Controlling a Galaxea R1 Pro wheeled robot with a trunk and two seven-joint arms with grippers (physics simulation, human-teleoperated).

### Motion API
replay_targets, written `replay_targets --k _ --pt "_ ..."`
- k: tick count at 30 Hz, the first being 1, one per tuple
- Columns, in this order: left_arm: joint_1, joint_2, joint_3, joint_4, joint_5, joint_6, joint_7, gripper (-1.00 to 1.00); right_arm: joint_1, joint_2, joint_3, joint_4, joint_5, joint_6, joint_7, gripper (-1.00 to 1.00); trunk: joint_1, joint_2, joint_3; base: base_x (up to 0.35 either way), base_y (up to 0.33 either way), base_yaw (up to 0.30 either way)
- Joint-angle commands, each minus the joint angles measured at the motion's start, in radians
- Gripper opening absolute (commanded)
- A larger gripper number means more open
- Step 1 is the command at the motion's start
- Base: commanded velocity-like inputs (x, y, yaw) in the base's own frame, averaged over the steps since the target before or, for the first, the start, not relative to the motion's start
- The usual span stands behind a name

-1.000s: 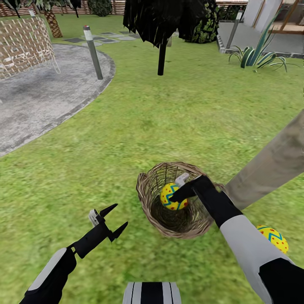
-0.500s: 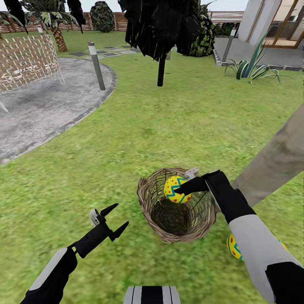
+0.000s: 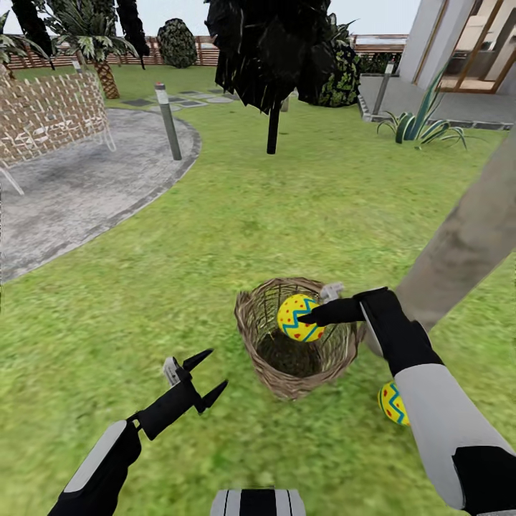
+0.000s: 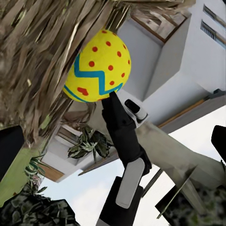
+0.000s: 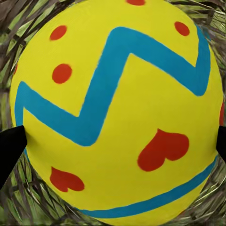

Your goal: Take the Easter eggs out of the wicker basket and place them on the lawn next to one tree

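Yellow Easter egg (image 3: pixel 299 317) with red dots and a blue zigzag, clamped in the right claw (image 3: pixel 319 307) over the round brown wicker basket (image 3: pixel 266 352).

Nearest, the left claw (image 3: pixel 203 375) hangs with fingers apart above the green lawn (image 3: pixel 179 265). Since a second ago the held egg has risen from inside the basket to its rim, fingertips on either side. A second patterned egg (image 3: pixel 391 403) lies on the grass beside the pale grey-beige tree trunk (image 3: pixel 466 244), just right of the basket.
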Motion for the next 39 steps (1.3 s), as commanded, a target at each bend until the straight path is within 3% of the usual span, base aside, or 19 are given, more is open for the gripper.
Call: replay_targets --k 1,6,8,11,12,16,18,21,29,32,35,36,37,39 --pt "0.0 0.001 -0.002 0.001 -0.005 0.0 -0.009 1.0 -0.001 0.0 0.001 -0.001 0.01 0.0 0.01 -1.0 -0.001 0.0 -0.001 -0.304 0.0 0.0" --pt "0.0 0.0 -0.004 0.002 -0.005 0.0 -0.009 1.0 -0.001 0.003 -0.011 -0.003 0.008 -0.002 0.01 -1.0 -0.001 0.0 -0.001 -0.333 0.0 0.0" --pt "0.0 0.0 -0.003 0.002 -0.005 0.0 -0.009 1.0 -0.001 0.007 -0.086 -0.005 0.007 -0.002 0.009 -1.0 -0.001 0.0 -0.001 -0.339 0.0 0.0" --pt "0.0 0.0 -0.004 0.003 -0.005 0.0 -0.009 1.0 0.0 0.009 -0.264 -0.019 -0.001 -0.001 0.02 -1.0 -0.001 0.0 -0.001 -0.145 0.0 0.0" --pt "0.0 0.0 -0.004 0.004 -0.006 -0.001 -0.009 1.0 0.001 0.008 -0.324 -0.021 -0.077 -0.001 0.1 -1.0 -0.001 0.0 -0.001 -0.007 0.0 0.0" --pt "0.0 -0.005 -0.005 0.004 -0.008 -0.007 -0.009 1.0 0.003 0.004 -0.334 -0.011 -0.128 0.007 0.145 -1.0 -0.001 0.0 -0.001 -0.097 0.0 0.0" --pt "0.0 -0.008 -0.005 0.004 -0.01 -0.03 -0.009 1.0 0.012 0.006 -0.335 -0.011 -0.13 0.009 0.176 -1.0 -0.001 0.0 -0.001 -0.318 0.0 0.0" --pt "0.0 -0.009 -0.005 0.004 -0.01 -0.038 -0.009 1.0 0.024 0.003 -0.335 -0.009 -0.13 0.011 0.293 -1.0 -0.001 0.0 -0.001 -0.337 0.0 0.0" --pt "0.0 -0.009 -0.005 0.004 -0.01 -0.04 -0.008 1.0 0.054 0.002 -0.356 0.012 -0.13 0.013 0.33 -1.0 -0.001 0.0 0.006 -0.223 0.0 -0.138" --pt "0.0 -0.005 -0.005 0.004 -0.009 -0.038 -0.008 1.0 0.075 -0.002 -0.366 0.014 -0.13 0.013 0.431 -1.0 -0.001 0.0 0.01 -0.006 0.0 -0.212" --pt "0.0 -0.006 -0.005 0.005 -0.008 -0.038 -0.008 1.0 0.085 -0.015 -0.468 0.043 -0.129 0.012 0.462 -1.0 -0.001 0.0 0.013 0.0 0.0 -0.217" --pt "0.0 -0.007 -0.006 0.005 -0.009 -0.038 -0.008 1.0 0.088 -0.045 -0.527 0.048 -0.129 0.012 0.464 -1.0 -0.001 0.0 0.014 0.0 0.0 -0.229" --pt "0.0 -0.009 -0.006 0.005 -0.01 -0.038 -0.008 1.0 0.089 -0.064 -0.559 0.051 -0.129 0.012 0.465 -1.0 -0.001 0.0 0.015 0.0 0.0 -0.232" --pt "0.0 -0.018 -0.017 0.005 -0.01 -0.039 -0.008 1.0 0.09 -0.075 -0.577 0.054 -0.129 0.012 0.461 -1.0 -0.001 0.0 0.018 0.0 0.0 -0.233"
